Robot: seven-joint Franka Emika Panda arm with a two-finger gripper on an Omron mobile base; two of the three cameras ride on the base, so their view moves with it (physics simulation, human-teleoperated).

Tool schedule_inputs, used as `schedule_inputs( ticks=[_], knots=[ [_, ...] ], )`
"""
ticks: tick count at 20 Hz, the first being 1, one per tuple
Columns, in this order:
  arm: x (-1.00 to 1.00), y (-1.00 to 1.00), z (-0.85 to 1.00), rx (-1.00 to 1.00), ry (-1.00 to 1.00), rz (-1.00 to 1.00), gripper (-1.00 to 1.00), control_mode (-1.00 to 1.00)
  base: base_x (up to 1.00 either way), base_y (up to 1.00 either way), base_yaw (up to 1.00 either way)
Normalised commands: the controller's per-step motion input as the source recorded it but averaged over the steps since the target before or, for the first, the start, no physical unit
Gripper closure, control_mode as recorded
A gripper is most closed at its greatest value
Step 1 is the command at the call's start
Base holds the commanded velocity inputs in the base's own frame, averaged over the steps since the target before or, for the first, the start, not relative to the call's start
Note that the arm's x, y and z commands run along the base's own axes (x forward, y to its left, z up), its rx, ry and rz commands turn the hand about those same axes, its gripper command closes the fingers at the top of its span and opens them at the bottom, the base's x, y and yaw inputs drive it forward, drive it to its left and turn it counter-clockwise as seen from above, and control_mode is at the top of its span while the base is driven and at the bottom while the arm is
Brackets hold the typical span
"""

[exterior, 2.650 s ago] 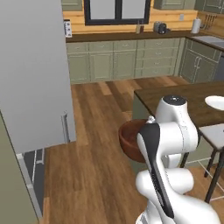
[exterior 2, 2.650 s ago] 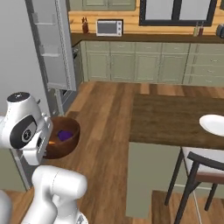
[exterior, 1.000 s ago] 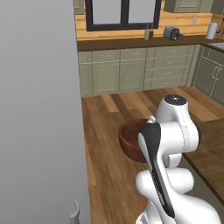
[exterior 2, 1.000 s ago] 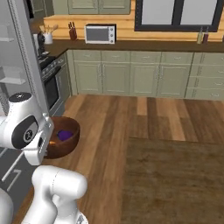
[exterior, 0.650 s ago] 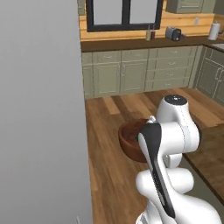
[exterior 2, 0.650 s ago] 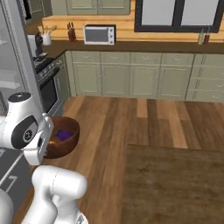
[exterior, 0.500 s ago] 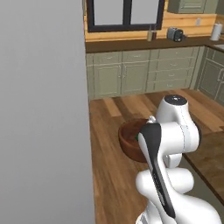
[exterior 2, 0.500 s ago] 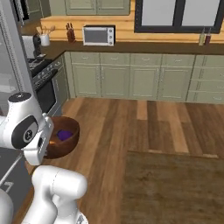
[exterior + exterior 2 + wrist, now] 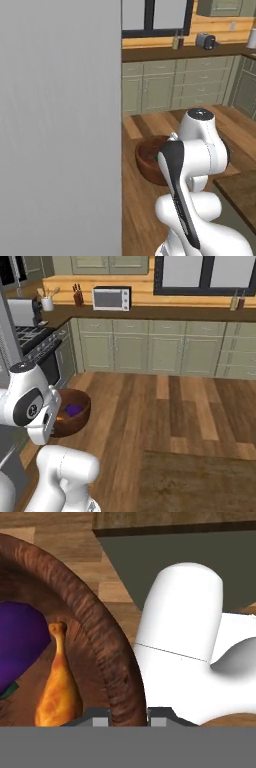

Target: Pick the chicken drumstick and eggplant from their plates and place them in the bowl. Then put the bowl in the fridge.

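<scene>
My gripper (image 9: 129,714) is clamped on the thick rim of the bowl (image 9: 107,657), held above the wooden floor (image 9: 165,411). Inside lie the chicken drumstick (image 9: 59,684) and, beside it, the eggplant (image 9: 17,644). A broad grey fridge panel (image 9: 60,130) stands just left of the bowl. Green-grey cabinets (image 9: 150,353) line the far wall, with a microwave (image 9: 112,298) on their worktop (image 9: 150,312).

A flat light-grey panel (image 9: 60,125), probably the fridge, covers the frame from 7 to 11 o'clock. Just right of centre, the bowl (image 9: 150,159) sits partly behind the white arm (image 9: 195,165), which rises from 5 o'clock. Green-grey cabinets (image 9: 170,87) run under a window at 1 o'clock.
</scene>
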Motion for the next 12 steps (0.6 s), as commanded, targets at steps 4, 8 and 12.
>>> schedule_inputs(
  ticks=[4, 8, 12],
  knots=[
    [0.0, 0.0, 0.0, 0.0, 0.0, 0.0, 1.0, 1.0, 0.17, 0.03, 0.11],
    [0.0, 0.0, 0.0, 0.0, 0.0, 0.0, 1.0, 1.0, 0.0, 0.03, 0.29],
    [0.0, 0.0, 0.0, 0.0, 0.0, 0.0, 1.0, 1.0, 0.1, 0.0, 0.36]
  ],
)
